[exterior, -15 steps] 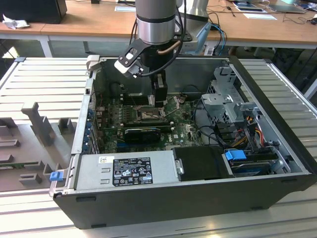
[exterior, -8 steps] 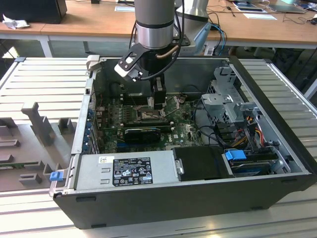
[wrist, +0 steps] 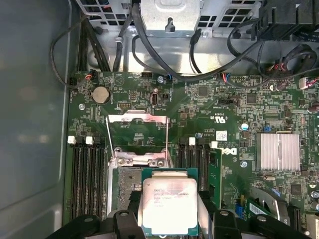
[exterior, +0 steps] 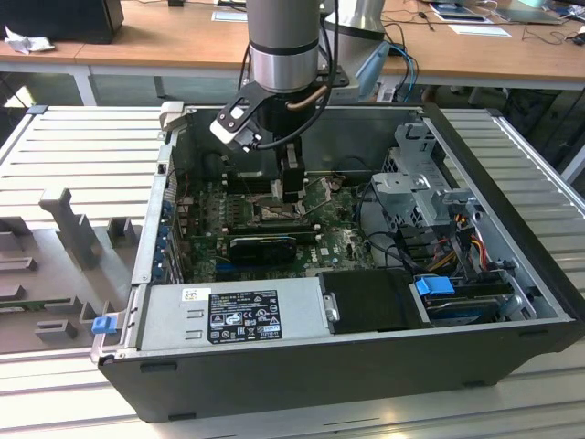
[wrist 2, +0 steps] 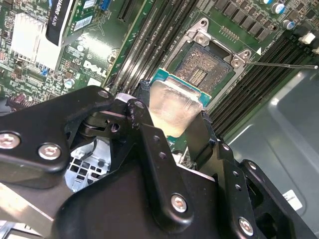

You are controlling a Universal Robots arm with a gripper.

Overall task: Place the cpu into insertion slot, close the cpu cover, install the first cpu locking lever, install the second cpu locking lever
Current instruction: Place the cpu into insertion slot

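Observation:
My gripper [wrist 2: 174,113] is shut on the cpu [wrist 2: 172,104], a square chip with a pale metal face and green edge, with one black finger on each side. In the first wrist view the cpu [wrist: 168,203] hangs just above the insertion slot [wrist: 127,181], overlapping it but offset to one side. The insertion slot [wrist 2: 204,67] lies uncovered, its contact field showing. The cpu cover [wrist: 135,118], a silvery frame, stands swung up at the slot's far edge. Two thin wire levers [wrist: 166,133] are raised beside it. In the exterior view the gripper [exterior: 274,187] hovers low over the motherboard inside the case.
Long black memory slots [wrist: 87,174] flank the socket on both sides. A finned heatsink [wrist: 278,152] and a black card [exterior: 265,245] lie nearby. Cables [wrist: 164,64] and a drive cage [exterior: 420,187] crowd one end of the case, and a power supply [exterior: 233,311] sits along its front wall.

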